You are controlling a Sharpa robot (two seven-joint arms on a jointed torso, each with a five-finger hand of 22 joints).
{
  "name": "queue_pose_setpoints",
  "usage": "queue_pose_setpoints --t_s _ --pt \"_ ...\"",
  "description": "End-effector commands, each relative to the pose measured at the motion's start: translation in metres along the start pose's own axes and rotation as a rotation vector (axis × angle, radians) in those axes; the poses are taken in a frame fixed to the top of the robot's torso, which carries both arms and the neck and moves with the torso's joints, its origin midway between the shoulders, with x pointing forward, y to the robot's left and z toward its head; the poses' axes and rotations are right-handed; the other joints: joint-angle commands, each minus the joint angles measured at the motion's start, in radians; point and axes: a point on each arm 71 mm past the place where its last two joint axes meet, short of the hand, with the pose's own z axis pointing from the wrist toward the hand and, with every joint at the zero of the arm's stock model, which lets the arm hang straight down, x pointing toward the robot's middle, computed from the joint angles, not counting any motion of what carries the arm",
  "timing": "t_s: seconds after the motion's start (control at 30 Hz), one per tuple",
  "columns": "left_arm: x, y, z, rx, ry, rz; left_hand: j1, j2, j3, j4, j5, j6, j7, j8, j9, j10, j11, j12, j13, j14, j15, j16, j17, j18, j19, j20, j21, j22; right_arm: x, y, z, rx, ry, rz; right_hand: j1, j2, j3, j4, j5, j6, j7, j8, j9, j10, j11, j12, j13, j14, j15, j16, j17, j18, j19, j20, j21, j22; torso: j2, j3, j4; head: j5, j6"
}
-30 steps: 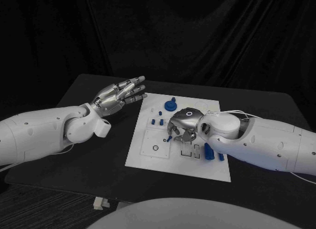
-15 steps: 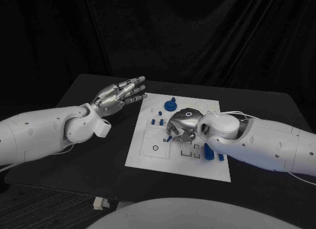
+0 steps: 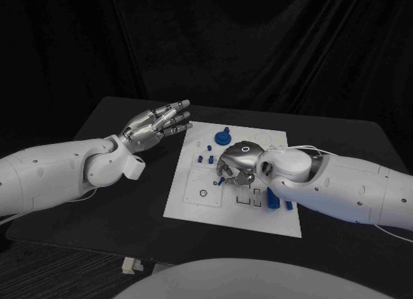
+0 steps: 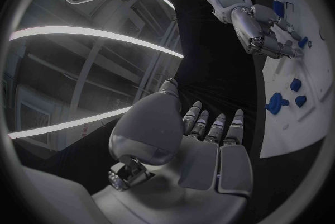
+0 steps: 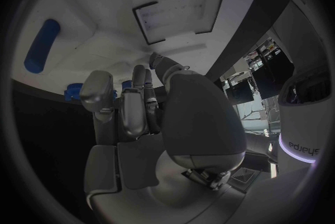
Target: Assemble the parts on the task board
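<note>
The white task board [image 3: 193, 208] lies in the middle of the black table. My right hand [image 3: 238, 162] hangs over the board's centre with its fingers curled down, pinching a small blue peg [image 3: 222, 181] at their tips well above the board. The left wrist view shows that hand [image 4: 262, 31] and the peg [image 4: 301, 42] too. My left hand [image 3: 157, 124] hovers open, fingers straight, off the board's far left corner. A blue knob [image 3: 223, 136] stands at the board's far edge, and a blue cylinder [image 3: 273, 198] lies near its right edge.
Small blue pegs [image 3: 204, 159] stand in the board's far left part. An oval outline [image 3: 202, 194] and rectangular slots [image 3: 245, 199] mark its near half. The right wrist view shows the cylinder [image 5: 42, 45] and a rectangular recess [image 5: 178, 20].
My right hand has shifted very slightly over the board's centre. My left hand has not moved.
</note>
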Motion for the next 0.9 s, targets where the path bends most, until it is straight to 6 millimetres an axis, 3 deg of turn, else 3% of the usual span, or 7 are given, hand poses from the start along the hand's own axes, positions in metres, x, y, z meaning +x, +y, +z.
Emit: queue_pose_setpoints --t_s 0.03,0.47,0.9 --pt "0.0016 -0.0002 0.0006 0.014 0.012 -0.016 0.010 0.003 0.005 -0.014 0.012 0.003 0.007 0.006 0.005 -0.001 0.011 0.018 -0.001 0.003 0.014 0.017 0.005 -0.014 0.002 0.000 0.009 -0.004 0.0010 0.0011 0.0007 -0.006 -0.009 -0.004 0.012 0.013 0.022 0.007 0.027 0.030 -0.002 0.027 0.019 -0.014 0.000 0.015 0.019 0.007 0.001 -0.016 -0.008 -0.021 0.009 -0.001 -0.019 0.131 0.000 -0.0003 0.0003 0.000 0.000" --pt "0.0016 0.0008 0.0007 0.010 0.014 -0.017 0.010 0.003 0.005 -0.014 0.012 0.003 0.007 0.006 0.005 -0.001 0.011 0.018 -0.001 0.003 0.014 0.017 0.005 -0.014 0.002 0.000 0.009 -0.004 0.0062 0.0017 0.0024 -0.007 0.002 0.000 0.012 0.015 0.027 0.007 0.034 0.077 -0.005 0.055 0.034 -0.011 0.001 0.013 0.018 0.008 0.001 -0.014 -0.006 -0.022 0.011 -0.002 -0.016 0.132 0.000 -0.0001 0.0009 -0.002 0.000" --pt "0.0013 0.0013 0.0004 0.006 0.014 -0.018 0.011 0.004 0.005 -0.014 0.012 0.005 0.010 0.006 0.005 -0.001 0.013 0.019 -0.001 0.003 0.014 0.017 0.005 -0.014 0.002 0.000 0.009 -0.004 0.0050 -0.0012 -0.0024 -0.003 -0.040 0.005 0.016 0.043 0.036 0.006 0.042 0.144 -0.019 0.101 0.069 -0.003 -0.004 0.010 0.016 0.011 -0.002 -0.011 -0.002 -0.023 0.016 -0.004 -0.010 0.134 -0.001 0.0001 -0.0003 0.003 0.000"
